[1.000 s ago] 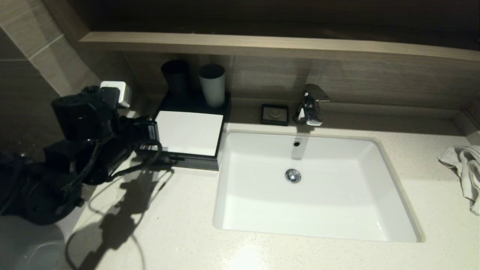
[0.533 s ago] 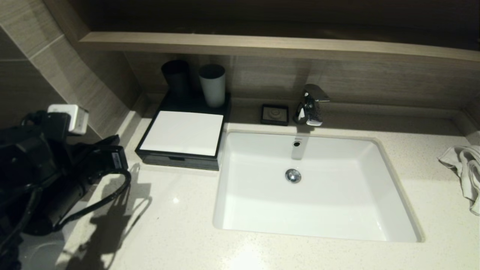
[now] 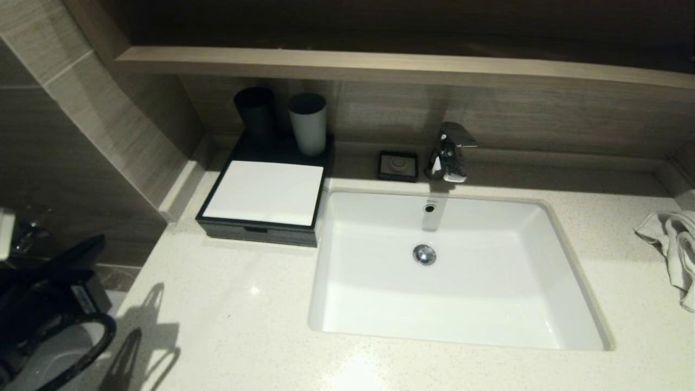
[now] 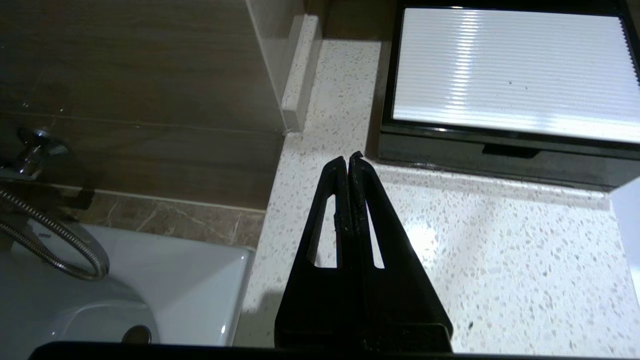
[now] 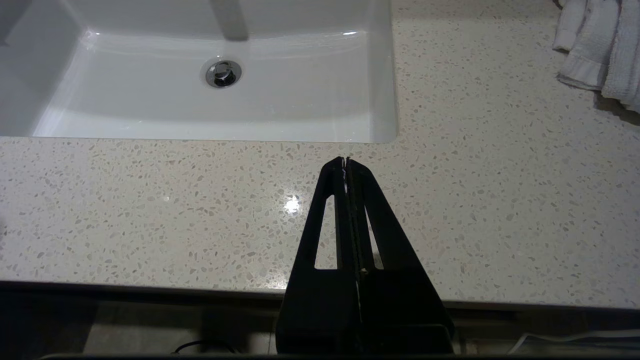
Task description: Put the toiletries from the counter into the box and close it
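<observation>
The black box (image 3: 260,198) with its white top panel stands at the back left of the cream speckled counter (image 3: 233,315), its drawer front (image 4: 505,155) flush and shut. No toiletries show in any view. My left gripper (image 4: 348,159) is shut on nothing, hanging over the counter's left edge, well short of the box (image 4: 510,75). The left arm (image 3: 43,304) sits at the near left corner. My right gripper (image 5: 345,161) is shut and empty over the counter's front strip, by the basin's near corner.
A white basin (image 3: 450,271) fills the middle, with a chrome tap (image 3: 450,152) and a small black soap dish (image 3: 398,165) behind it. A black cup (image 3: 254,114) and a grey-white cup (image 3: 307,124) stand behind the box. A white towel (image 3: 673,250) lies at the right.
My left arm has drawn back from the box's front left corner, up and to the near left, off the counter. The box and everything else stayed put.
</observation>
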You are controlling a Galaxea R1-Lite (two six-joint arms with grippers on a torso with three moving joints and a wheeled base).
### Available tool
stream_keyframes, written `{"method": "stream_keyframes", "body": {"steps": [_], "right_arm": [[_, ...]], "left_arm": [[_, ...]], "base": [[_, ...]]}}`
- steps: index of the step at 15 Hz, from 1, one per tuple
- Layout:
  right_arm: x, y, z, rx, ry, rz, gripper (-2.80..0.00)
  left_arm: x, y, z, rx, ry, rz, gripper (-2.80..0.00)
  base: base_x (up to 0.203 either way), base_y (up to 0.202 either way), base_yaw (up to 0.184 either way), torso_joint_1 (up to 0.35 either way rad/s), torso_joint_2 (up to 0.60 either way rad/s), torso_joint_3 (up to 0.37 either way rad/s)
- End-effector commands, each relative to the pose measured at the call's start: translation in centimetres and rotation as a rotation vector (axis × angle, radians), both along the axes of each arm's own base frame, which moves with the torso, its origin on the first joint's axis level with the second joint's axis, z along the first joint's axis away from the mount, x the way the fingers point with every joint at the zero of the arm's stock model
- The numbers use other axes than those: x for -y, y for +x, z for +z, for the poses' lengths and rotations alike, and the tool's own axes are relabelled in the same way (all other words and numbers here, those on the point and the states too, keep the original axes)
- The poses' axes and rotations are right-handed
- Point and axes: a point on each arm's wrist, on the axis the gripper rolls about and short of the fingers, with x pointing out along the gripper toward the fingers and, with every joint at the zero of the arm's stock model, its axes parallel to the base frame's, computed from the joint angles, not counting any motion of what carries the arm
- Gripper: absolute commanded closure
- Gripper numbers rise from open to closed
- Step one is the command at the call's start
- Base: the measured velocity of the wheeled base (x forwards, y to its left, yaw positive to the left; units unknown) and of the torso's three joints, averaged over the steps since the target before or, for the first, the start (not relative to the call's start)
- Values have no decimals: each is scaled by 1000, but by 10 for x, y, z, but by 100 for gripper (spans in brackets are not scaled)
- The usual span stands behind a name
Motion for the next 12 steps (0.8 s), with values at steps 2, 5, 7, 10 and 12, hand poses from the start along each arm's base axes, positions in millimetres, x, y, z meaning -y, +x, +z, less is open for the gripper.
{"method": "stream_keyframes", "body": {"steps": [2, 5, 7, 10, 12], "right_arm": [[0, 0, 0, 0, 0, 0, 0], [0, 0, 0, 0, 0, 0, 0], [0, 0, 0, 0, 0, 0, 0], [0, 0, 0, 0, 0, 0, 0], [0, 0, 0, 0, 0, 0, 0]], "left_arm": [[-15, -46, -14, 75, -15, 41, 0], [-23, -67, -28, 108, -13, 75, 0], [-26, -79, -33, 120, -8, 75, 0], [-26, -99, -42, 131, -2, 60, 0], [-26, -110, -50, 132, 0, 56, 0]], "base": [[0, 0, 0, 0, 0, 0], [0, 0, 0, 0, 0, 0], [0, 0, 0, 0, 0, 0], [0, 0, 0, 0, 0, 0], [0, 0, 0, 0, 0, 0]]}}
